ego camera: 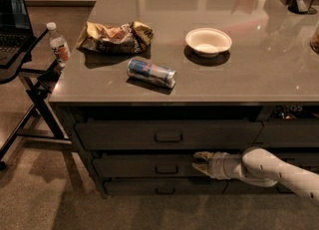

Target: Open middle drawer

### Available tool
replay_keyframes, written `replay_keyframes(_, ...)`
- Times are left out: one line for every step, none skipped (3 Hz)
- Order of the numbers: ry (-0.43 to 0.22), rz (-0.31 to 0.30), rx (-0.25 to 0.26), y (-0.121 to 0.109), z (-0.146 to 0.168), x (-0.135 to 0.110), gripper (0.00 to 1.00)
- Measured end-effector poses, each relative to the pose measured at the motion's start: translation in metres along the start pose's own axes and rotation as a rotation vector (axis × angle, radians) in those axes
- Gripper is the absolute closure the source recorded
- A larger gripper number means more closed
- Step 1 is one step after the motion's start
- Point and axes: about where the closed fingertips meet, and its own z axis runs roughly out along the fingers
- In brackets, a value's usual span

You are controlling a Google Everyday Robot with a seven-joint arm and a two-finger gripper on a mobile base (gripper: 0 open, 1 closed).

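Note:
The middle drawer is the wide dark front second from the top under the counter, with a small dark pull at its centre. Its front sits about level with the drawers above and below; no inside shows. My gripper reaches in from the right on a white arm, low in front of this drawer. It is just right of the pull and not on it. One finger is above and one below, spread apart with nothing between them.
Top drawer and bottom drawer have similar pulls. On the grey counter lie a can, a chip bag and a white bowl. A stand with a water bottle and a laptop is at left.

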Motion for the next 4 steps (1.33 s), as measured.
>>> replay_keyframes(0.000, 0.000, 0.000, 0.000, 0.000, 0.000, 0.11)
replay_keyframes(0.000, 0.000, 0.000, 0.000, 0.000, 0.000, 0.00)
replay_keyframes(0.000, 0.000, 0.000, 0.000, 0.000, 0.000, 0.00)
replay_keyframes(0.006, 0.024, -0.036, -0.014, 0.032, 0.018, 0.00)
